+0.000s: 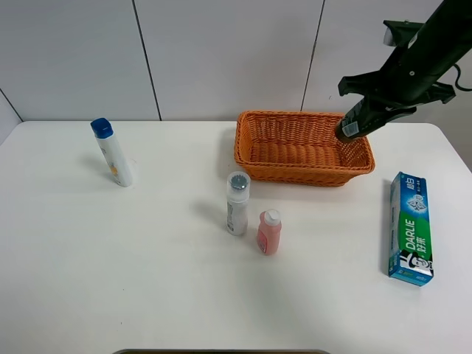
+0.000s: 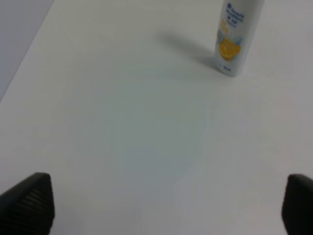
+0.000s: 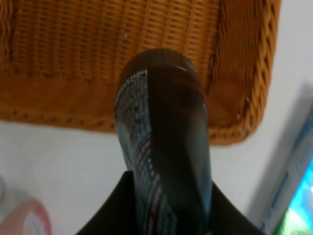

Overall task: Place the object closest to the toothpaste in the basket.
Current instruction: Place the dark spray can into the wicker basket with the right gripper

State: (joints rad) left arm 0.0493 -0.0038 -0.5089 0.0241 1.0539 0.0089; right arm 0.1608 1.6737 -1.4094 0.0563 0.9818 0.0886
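My right gripper (image 1: 380,110) is shut on a dark tube-shaped bottle (image 1: 352,123) and holds it tilted in the air above the right end of the orange wicker basket (image 1: 254,158). In the right wrist view the dark bottle (image 3: 164,147) fills the middle, with the basket (image 3: 73,54) beyond it. The Darlie toothpaste box (image 1: 409,227) lies flat on the table at the right; its edge shows in the right wrist view (image 3: 293,191). My left gripper (image 2: 166,208) is open and empty above the bare table.
A white bottle with a blue cap (image 1: 112,152) stands at the left, also in the left wrist view (image 2: 237,34). A white bottle with a grey cap (image 1: 237,203) and a small pink bottle (image 1: 268,231) stand in front of the basket.
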